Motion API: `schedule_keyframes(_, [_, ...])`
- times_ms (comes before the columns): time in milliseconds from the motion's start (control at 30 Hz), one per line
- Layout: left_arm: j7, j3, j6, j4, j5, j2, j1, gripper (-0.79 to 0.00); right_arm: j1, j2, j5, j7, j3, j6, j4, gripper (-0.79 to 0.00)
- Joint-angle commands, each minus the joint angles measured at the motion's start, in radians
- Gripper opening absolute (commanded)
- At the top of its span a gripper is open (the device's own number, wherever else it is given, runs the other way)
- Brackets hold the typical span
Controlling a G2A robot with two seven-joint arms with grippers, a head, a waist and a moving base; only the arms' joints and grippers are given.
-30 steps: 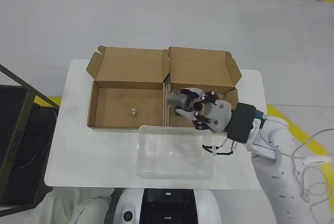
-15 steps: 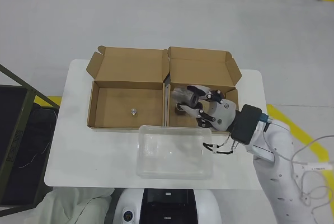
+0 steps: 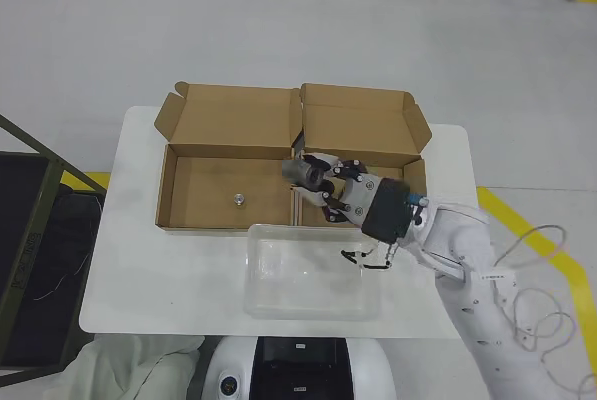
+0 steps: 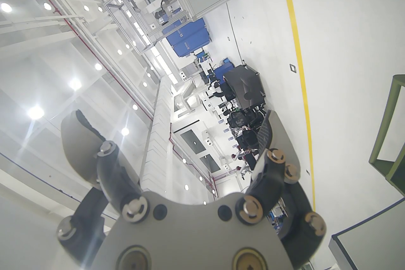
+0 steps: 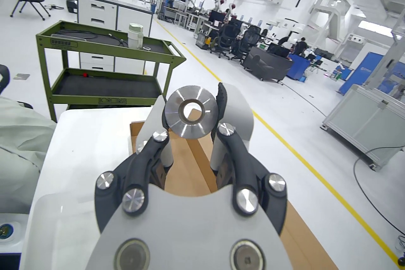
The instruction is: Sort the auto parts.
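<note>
My right gripper (image 5: 191,116) is shut on a round silver metal part (image 5: 191,115) with a hole through its middle. From above, that metal part (image 3: 305,172) hangs over the wall between the two open cardboard boxes, with the right gripper (image 3: 316,176) reaching in from the right. A small silver part (image 3: 237,198) lies on the floor of the left box (image 3: 168,195). The right box (image 3: 415,178) is partly hidden by the arm. My left gripper (image 4: 171,138) points level into the hall, open, with nothing between its fingers.
A clear plastic tray (image 3: 313,308) stands on the white table (image 3: 138,260) in front of the boxes. Both box lids stand up at the back. A green cart (image 3: 18,250) sits left of the table.
My right gripper has moved left with the metal part, from over the right box to above the wall between the two boxes.
</note>
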Motion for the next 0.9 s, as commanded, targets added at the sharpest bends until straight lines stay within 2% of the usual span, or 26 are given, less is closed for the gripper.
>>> schedule_keyframes(0, [0.000,0.000,0.000,0.000,0.000,0.000,0.000,0.000,0.033,-0.004,0.010,0.030,-0.030,0.004,0.032,-0.785])
schedule_keyframes(267, [0.000,0.000,0.000,0.000,0.000,0.000,0.000,0.000,0.179,-0.035,0.057,0.192,-0.159,0.079,0.215,-0.785])
schedule_keyframes(500, [0.000,0.000,0.000,0.000,0.000,0.000,0.000,0.000,0.307,-0.074,0.101,0.284,-0.271,0.143,0.395,-0.785])
schedule_keyframes(867, [0.000,0.000,0.000,0.000,0.000,0.000,0.000,0.000,0.450,-0.140,0.203,0.430,-0.409,0.180,0.619,-0.785])
